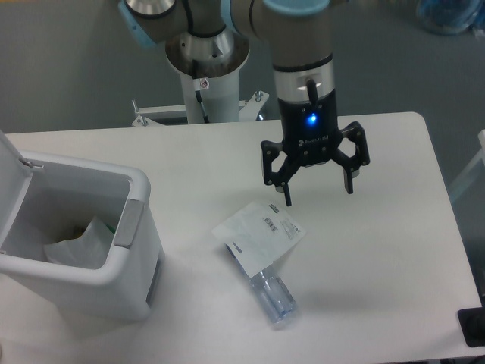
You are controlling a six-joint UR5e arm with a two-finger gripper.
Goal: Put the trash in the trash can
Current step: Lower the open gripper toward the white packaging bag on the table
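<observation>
A flat white plastic packet (258, 228) with a barcode label lies on the white table (379, 250), near its middle. A small clear bluish bottle (273, 296) lies just in front of it, its upper end under the packet's edge. The white trash can (114, 280) stands at the left with its lid (15, 163) open and a grey latch (129, 222) on its right rim; crumpled white material lies inside. My gripper (318, 194) is open and empty, hanging above the table just behind and to the right of the packet.
The arm's white pedestal (206, 80) stands behind the table's far edge. A dark object (473, 326) sits at the table's front right corner. The table's right edge runs well to the right of the gripper.
</observation>
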